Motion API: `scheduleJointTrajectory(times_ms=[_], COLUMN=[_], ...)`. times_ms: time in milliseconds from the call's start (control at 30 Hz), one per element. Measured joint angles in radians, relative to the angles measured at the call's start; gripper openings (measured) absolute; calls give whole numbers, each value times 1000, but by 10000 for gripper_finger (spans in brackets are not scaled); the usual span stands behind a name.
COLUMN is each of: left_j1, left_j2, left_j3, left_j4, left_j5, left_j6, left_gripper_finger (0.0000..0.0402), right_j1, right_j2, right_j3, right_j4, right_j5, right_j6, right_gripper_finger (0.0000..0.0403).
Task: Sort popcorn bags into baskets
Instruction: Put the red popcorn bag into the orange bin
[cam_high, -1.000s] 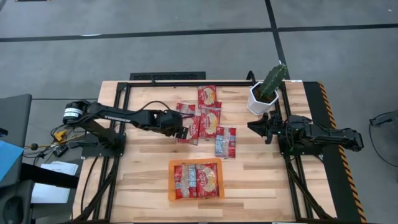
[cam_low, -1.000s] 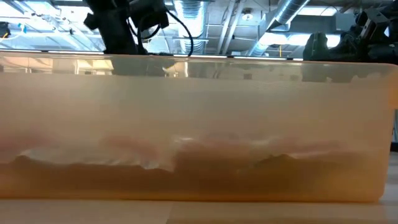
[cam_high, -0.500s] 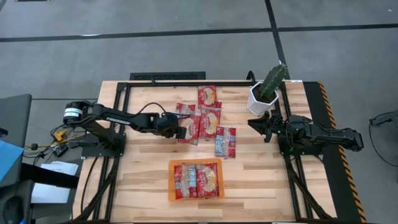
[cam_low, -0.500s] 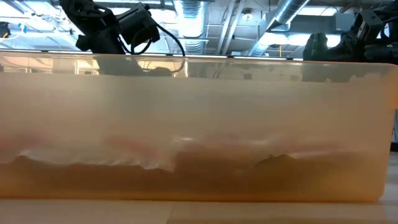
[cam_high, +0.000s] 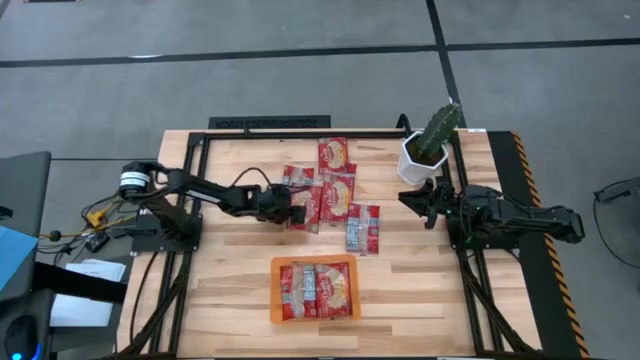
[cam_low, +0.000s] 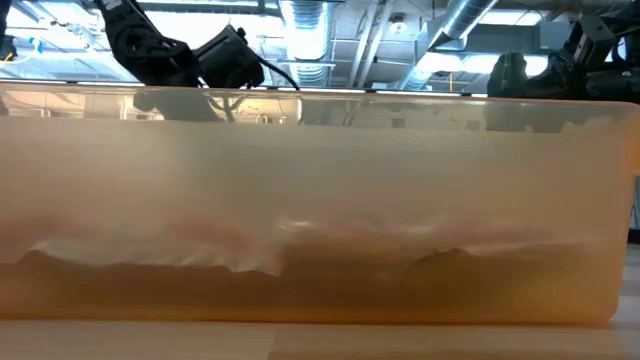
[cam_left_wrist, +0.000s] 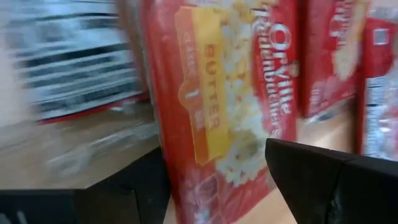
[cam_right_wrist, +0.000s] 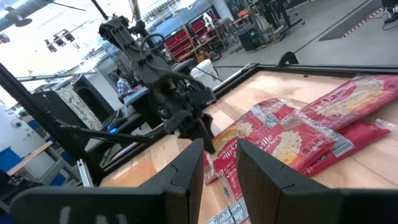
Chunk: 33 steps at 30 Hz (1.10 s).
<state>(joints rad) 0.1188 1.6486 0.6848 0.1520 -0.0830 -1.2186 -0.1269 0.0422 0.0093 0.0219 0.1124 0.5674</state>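
At the table's centre, the left gripper (cam_high: 297, 208) sits low at the nine o'clock edge of the loose pile of bags (cam_high: 335, 195). Its jaws are spread, and in its wrist view a red butter bag (cam_left_wrist: 230, 99) lies between the two dark fingers (cam_left_wrist: 323, 180), not yet pinched as far as I can tell. The tray (cam_high: 316, 263), at six o'clock from the pile, already holds a row of bags (cam_high: 315, 290).

The bags overlap (several edges are tucked under neighbours), so I judge that a close here could catch two at once, or only a crinkly film corner that slips on the lift. Pressing further in could also shove the pile toward three o'clock rather than get under one bag.

The right gripper (cam_high: 410, 205) waits at three o'clock of the pile with its jaws parted and holding nothing. The white pot (cam_high: 417, 160) with its cactus stands at one o'clock, just beside that arm and clear of the route. Between pile and tray lies a narrower silver-and-red bag (cam_high: 362, 228), off to the side of a straight carry.
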Motion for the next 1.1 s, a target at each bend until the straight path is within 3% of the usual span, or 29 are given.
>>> scheduleJointTrajectory(times_ms=[100,200,500,733,967,1100], left_j1=[0,7,28,24,8,-58], left_j2=[25,32,34,-7,-184,-289], left_j3=[9,9,8,6,6,6], left_j4=[9,0,22,87,13,-22], left_j5=[4,-1,-1,53,29,-7], left_j6=[-6,-33,-46,-102,-101,-123], left_gripper_finger=[236,208,18,15,7,5], right_j1=[0,0,0,0,0,0], right_j2=[0,0,0,0,0,0], right_j3=[0,0,0,0,0,0], right_j4=[3,5,6,6,6,6], right_j5=[4,4,3,3,2,2], right_j6=[0,0,0,0,0,0], right_gripper_finger=[120,120,120,120,120,120])
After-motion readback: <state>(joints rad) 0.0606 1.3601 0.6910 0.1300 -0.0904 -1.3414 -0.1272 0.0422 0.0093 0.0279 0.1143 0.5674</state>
